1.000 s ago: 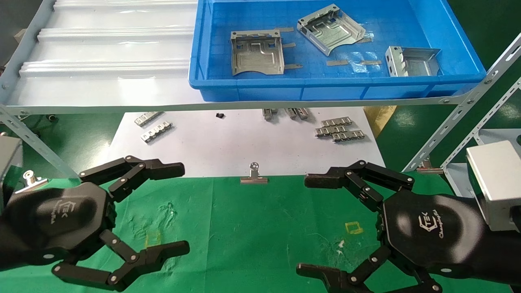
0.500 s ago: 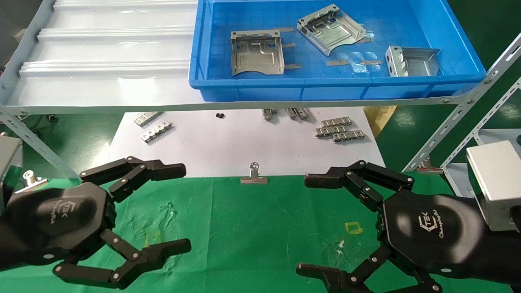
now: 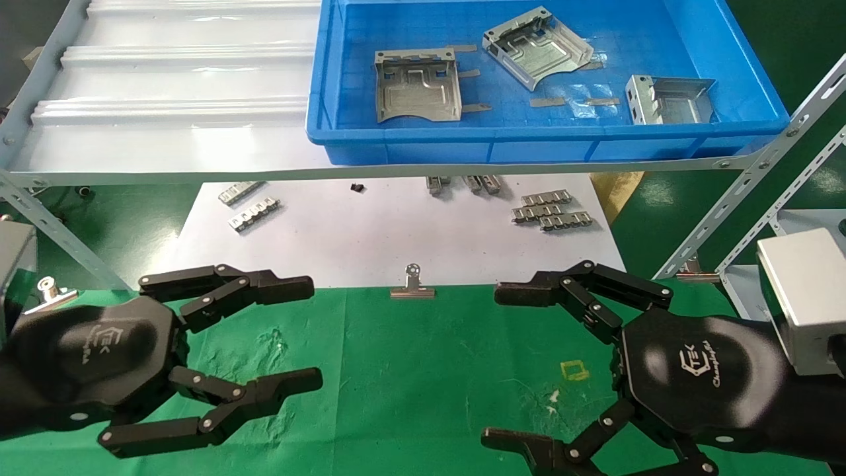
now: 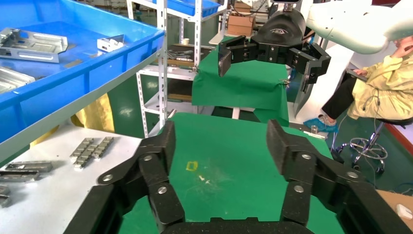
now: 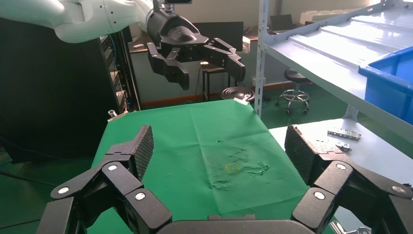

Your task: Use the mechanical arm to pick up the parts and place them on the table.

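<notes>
Both hands over bench, parts not yet picked.

Near: left hand [image 3: 291, 334] and right hand [image 3: 515, 363] hover above the green bench [image 3: 423, 370], each spread wide and holding nothing. Middle: white sheet [image 3: 396, 231] with toothed strips [image 3: 552, 211]. Far: three parts [image 3: 416, 86] lying in the blue crate [image 3: 555, 142]. Advice: reach up over the crate wall, descend on one part, and grip a folded rim.
</notes>
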Controlling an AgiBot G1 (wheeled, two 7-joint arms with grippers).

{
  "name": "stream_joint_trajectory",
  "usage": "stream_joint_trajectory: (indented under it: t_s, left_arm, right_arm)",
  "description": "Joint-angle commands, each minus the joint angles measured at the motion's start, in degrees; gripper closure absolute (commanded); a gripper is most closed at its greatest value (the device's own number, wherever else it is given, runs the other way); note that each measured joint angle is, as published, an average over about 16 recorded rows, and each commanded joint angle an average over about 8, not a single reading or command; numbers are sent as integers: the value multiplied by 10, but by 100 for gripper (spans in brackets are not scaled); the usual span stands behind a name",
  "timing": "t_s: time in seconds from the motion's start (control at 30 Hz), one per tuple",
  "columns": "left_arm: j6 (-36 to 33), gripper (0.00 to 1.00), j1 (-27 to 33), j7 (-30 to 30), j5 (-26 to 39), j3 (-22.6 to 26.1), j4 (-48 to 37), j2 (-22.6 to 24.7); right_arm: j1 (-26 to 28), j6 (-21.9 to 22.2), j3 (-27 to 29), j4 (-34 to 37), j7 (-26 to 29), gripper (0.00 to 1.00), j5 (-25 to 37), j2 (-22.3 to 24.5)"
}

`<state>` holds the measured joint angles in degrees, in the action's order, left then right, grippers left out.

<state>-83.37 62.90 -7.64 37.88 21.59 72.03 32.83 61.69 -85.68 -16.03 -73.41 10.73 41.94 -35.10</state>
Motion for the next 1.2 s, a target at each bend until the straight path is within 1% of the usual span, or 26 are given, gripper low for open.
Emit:
stream_joint_trajectory:
  t_s: [0.03,0.93,1.07,1.2]
  left_arm:
    - [0,100,0,0,0,0,0,0]
    - [0,100,0,0,0,0,0,0]
    - [0,100,0,0,0,0,0,0]
    - [0,100,0,0,0,0,0,0]
  right_arm:
    - [0,0,0,0,0,0,0,0]
    - [2,2,1,0,0,0,1,0]
    - [33,17,1,3,1,0,16,-7]
    - [106,50,-10,28,2,0,63,-37]
